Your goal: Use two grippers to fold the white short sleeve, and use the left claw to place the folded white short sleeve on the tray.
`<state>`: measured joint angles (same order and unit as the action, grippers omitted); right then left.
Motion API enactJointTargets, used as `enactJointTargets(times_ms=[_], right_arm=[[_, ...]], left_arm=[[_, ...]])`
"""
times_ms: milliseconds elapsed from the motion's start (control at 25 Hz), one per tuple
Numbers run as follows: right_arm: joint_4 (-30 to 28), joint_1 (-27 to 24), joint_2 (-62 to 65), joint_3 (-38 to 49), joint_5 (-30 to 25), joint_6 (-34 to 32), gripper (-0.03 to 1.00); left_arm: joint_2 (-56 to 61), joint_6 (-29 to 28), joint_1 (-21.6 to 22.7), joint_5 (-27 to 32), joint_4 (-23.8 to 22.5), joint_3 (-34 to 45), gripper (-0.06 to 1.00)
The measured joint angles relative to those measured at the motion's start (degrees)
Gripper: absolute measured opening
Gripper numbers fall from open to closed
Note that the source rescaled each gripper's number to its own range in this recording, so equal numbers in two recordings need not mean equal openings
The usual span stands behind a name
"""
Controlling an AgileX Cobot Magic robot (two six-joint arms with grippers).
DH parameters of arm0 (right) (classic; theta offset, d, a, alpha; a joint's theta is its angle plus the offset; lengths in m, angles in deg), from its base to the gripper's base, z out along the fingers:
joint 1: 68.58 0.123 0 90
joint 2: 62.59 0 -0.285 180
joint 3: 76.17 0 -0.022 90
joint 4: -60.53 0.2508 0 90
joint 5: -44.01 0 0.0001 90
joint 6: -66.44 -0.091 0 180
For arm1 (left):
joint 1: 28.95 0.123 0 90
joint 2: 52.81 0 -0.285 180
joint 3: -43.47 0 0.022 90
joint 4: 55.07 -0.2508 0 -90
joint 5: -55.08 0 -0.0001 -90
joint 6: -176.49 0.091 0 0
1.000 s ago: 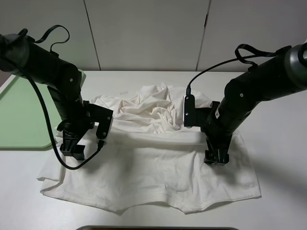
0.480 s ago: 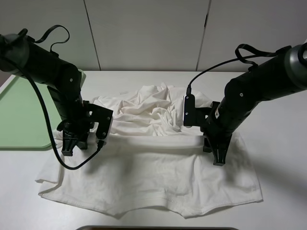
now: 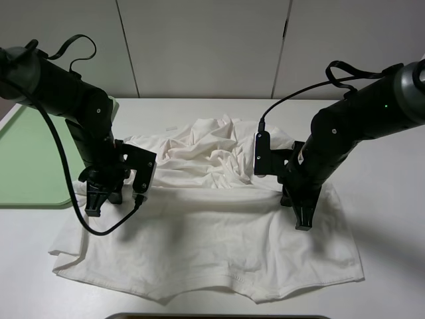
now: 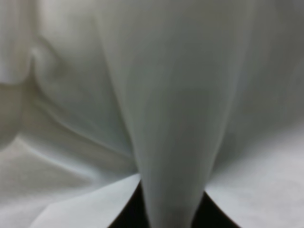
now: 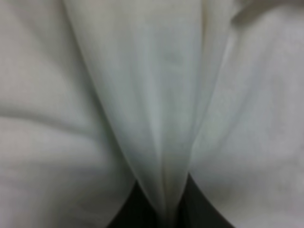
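The white short sleeve [image 3: 212,226] lies spread and wrinkled across the middle of the table, its upper part bunched toward the back. My left gripper [image 3: 95,207] presses down on the shirt's left side, shut on a pinched ridge of the white short sleeve [image 4: 171,142] that runs between its black fingers. My right gripper [image 3: 303,222] stands on the shirt's right side, likewise shut on a fold of the white short sleeve [image 5: 156,123]. The light-green tray [image 3: 30,159] sits at the far left, right beside the shirt.
White cabinet doors close off the back of the table. Black cables loop from both arms, one hanging low [image 3: 99,229] beside the left gripper. A dark object's edge [image 3: 219,316] shows at the table's front edge.
Both grippers went from open to shut, each pinching a fold of the shirt. The cloth has drawn in slightly around the two pinch points.
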<state>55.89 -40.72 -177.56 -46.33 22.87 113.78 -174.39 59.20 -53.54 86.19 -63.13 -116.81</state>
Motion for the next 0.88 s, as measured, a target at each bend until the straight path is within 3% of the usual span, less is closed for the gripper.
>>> enactJointTargets(times_ms=[520,880], right_arm=[[-1.2,0.0,4.3,0.0,-4.5,0.0,0.0],[-2.1,0.0,17.2,0.1,-11.5,-1.1,0.0]], left_arm=[[5.2,-5.2,0.0,4.0,0.5,0.0,0.01],[17.7,-7.3,0.0,9.4,0.8,0.0,0.0]])
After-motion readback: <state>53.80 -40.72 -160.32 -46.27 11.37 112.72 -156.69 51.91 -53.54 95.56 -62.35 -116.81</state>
